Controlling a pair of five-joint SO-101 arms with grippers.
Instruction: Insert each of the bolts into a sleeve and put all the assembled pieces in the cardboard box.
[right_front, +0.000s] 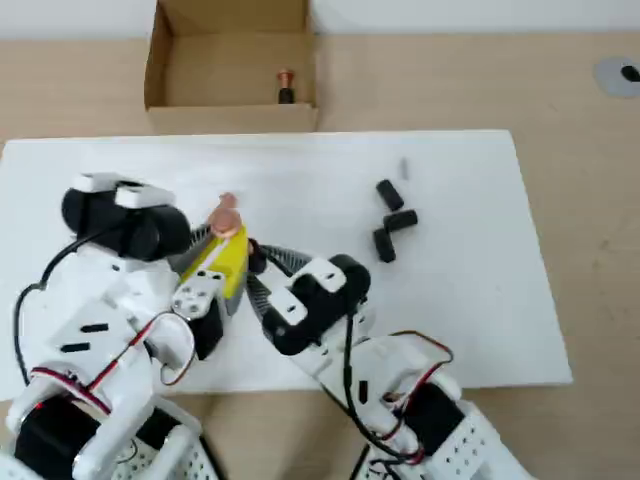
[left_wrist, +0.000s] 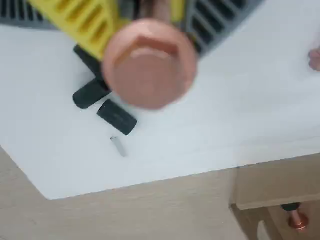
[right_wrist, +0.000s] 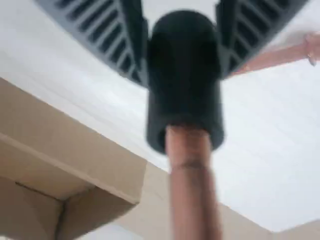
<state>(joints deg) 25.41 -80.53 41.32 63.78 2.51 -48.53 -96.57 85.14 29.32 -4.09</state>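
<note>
Jaws are gripping both parts.
Left gripper is clamping a copper bolt; right gripper is pinching a black sleeve around a copper shaft.

The worktop is of pale wood. A white board lies flat on it. The cardboard box stands on the wood, just beyond the board's far edge. On the board three black sleeves lie close together, with a small grey pin near them. A round grey cover sits in the worktop's far corner.
</note>
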